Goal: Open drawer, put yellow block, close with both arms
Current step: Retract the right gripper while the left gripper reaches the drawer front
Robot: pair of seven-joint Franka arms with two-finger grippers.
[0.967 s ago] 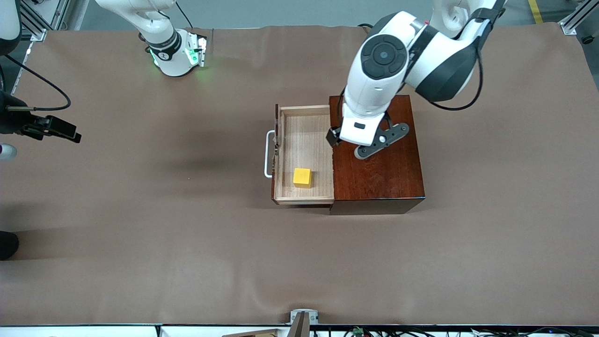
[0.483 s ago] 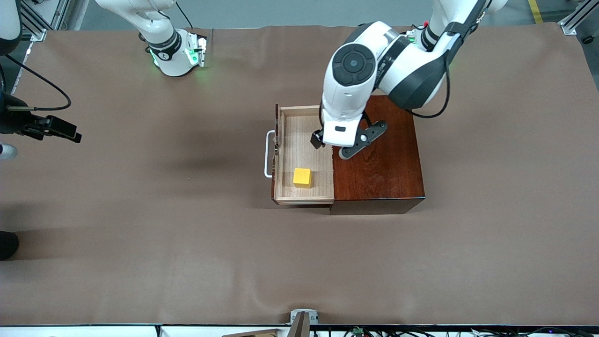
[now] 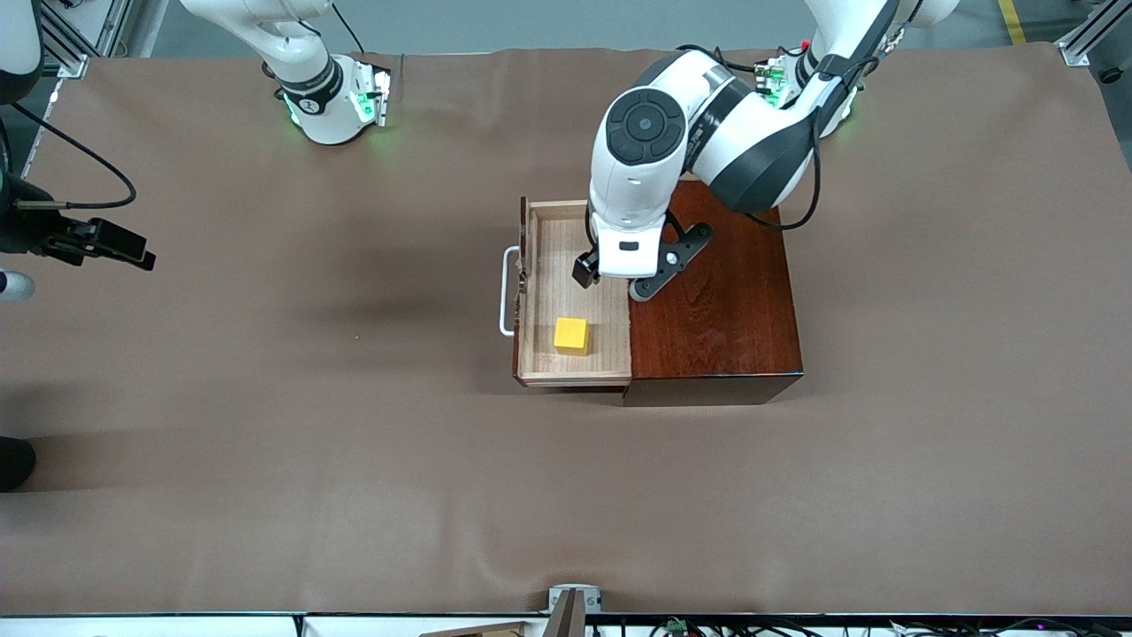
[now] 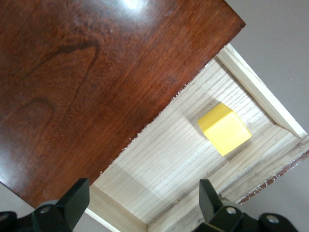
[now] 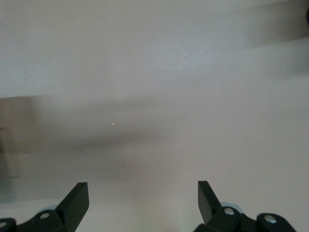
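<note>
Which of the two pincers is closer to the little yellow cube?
The left pincer: open, it hangs over the open drawer holding the yellow cube. The right pincer, also open, waits over bare table, away from the drawer.

- Spread over the whole table: brown matte cloth, faintly creased, with soft shadow bands.
- Along the table's top edge: grey floor, aluminium frame rails at both corners.
- At the bottom edge: a white strip, cables and a small metal bracket.
</note>
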